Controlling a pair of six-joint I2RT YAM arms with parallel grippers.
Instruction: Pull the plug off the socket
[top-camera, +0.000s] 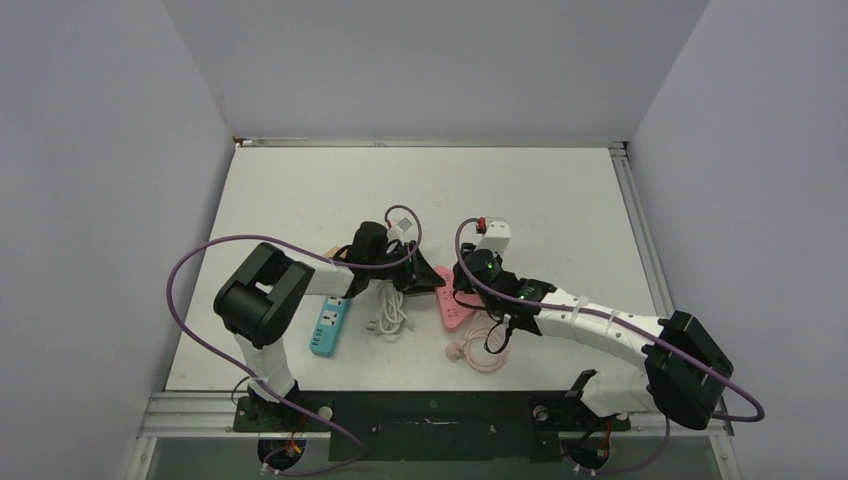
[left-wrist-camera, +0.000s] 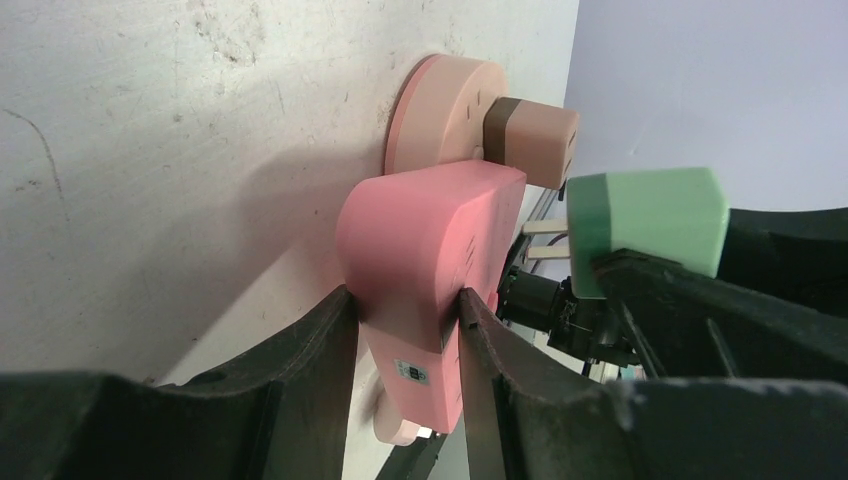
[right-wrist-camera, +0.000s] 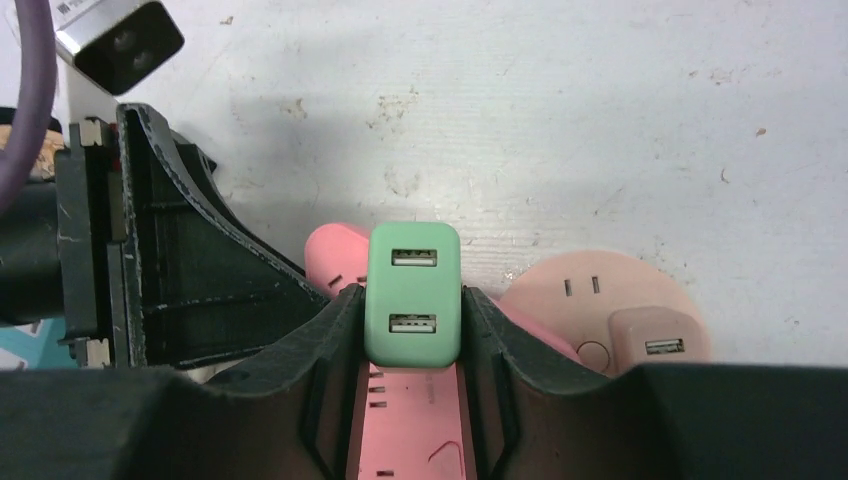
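A pink power strip (top-camera: 452, 312) lies at mid-table. My left gripper (top-camera: 425, 275) is shut on one end of the pink strip (left-wrist-camera: 430, 230), one finger on its socket face, the other on its back. My right gripper (right-wrist-camera: 413, 300) is shut on a green USB plug (right-wrist-camera: 414, 270) that stands over the strip's face (right-wrist-camera: 415, 420). In the left wrist view the green plug (left-wrist-camera: 650, 215) shows bare metal prongs (left-wrist-camera: 543, 228) between it and the strip. I cannot tell whether their tips are still in the socket.
A round pink socket (right-wrist-camera: 590, 290) with a beige adapter (right-wrist-camera: 655, 340) lies just past the strip. A blue power strip (top-camera: 328, 325), a white cable bundle (top-camera: 390, 310), a white adapter (top-camera: 492, 235) and a pink cord coil (top-camera: 480, 350) lie close by.
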